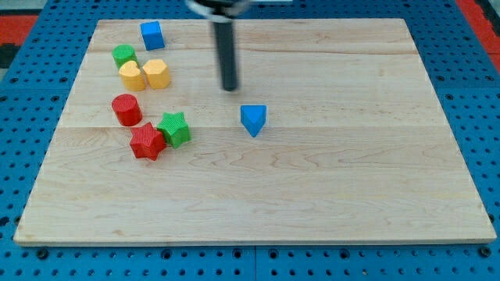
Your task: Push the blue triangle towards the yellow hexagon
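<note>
The blue triangle (253,119) lies near the middle of the wooden board. The yellow hexagon (156,74) stands at the view's upper left, well to the left of the triangle. My tip (229,88) is at the end of the dark rod, just above and slightly left of the blue triangle, apart from it.
A yellow block (131,76) touches the hexagon's left side, with a green block (123,55) above it and a blue cube (151,34) near the top edge. A red cylinder (126,109), a red star (147,141) and a green star (174,129) sit below. The board (351,195) lies on a blue pegboard.
</note>
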Controlling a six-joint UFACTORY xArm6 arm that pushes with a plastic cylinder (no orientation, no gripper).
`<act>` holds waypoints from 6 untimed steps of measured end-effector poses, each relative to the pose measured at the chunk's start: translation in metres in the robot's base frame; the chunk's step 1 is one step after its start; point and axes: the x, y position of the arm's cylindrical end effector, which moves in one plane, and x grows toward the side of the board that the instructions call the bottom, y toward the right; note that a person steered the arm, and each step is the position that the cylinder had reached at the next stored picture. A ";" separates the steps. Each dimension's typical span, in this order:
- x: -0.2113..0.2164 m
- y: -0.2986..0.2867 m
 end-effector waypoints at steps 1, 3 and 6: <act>0.045 0.088; 0.059 -0.044; -0.014 -0.071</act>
